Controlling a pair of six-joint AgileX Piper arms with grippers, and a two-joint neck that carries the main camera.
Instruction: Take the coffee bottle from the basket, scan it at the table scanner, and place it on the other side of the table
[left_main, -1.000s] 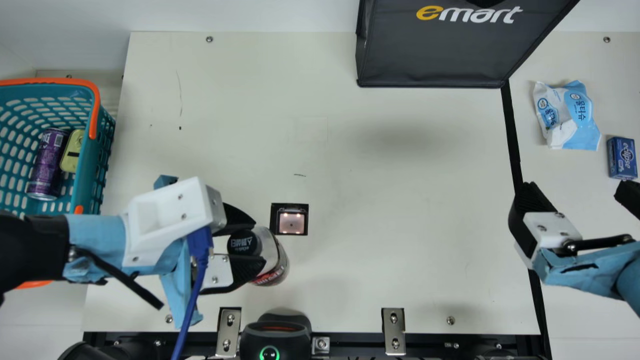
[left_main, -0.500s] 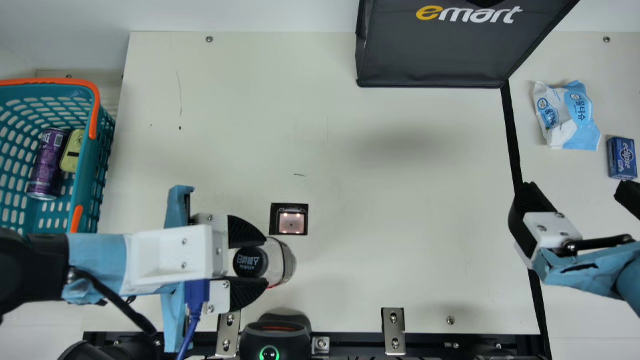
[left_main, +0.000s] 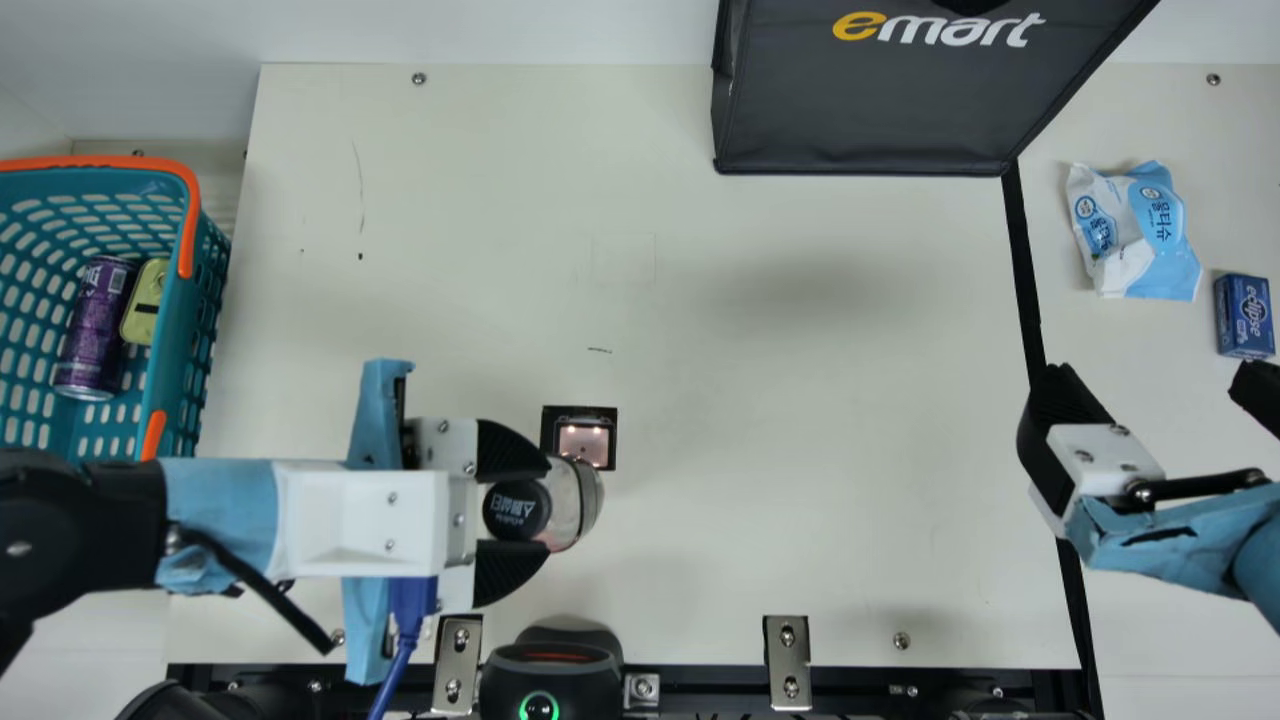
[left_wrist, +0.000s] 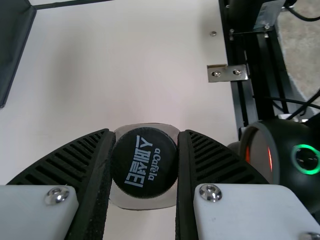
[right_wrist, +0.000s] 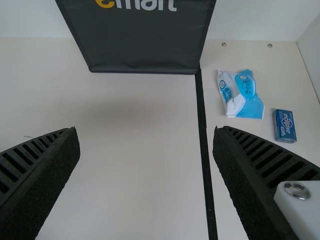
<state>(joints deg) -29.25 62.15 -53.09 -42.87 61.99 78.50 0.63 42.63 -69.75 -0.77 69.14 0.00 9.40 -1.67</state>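
Note:
My left gripper (left_main: 518, 512) is shut on the coffee bottle (left_main: 577, 505), its black cap between the fingers, beside the table scanner (left_main: 584, 442). The bottle's shoulder overlaps the scanner window's lower edge in the main view. From the left wrist, the left gripper (left_wrist: 145, 165) has the capped bottle (left_wrist: 145, 162) pinched between both pads. At the right, my right gripper (left_main: 1160, 392) stands open over the black line; the right wrist view shows that gripper (right_wrist: 146, 150) with nothing between its fingers.
The teal basket (left_main: 180, 370) at the left holds a purple can (left_main: 95, 325) and a yellow tin (left_main: 146, 302). A dark bag (left_main: 880, 100) stands at the back. Beyond the black line lie a wipes pack (left_main: 1135, 232) and a blue box (left_main: 1244, 316). A handheld scanner (left_main: 550, 680) sits at the front edge.
My left gripper has swung straighter and carried the bottle toward the front, then right and slightly back to the table scanner's edge. The right arm has stayed still.

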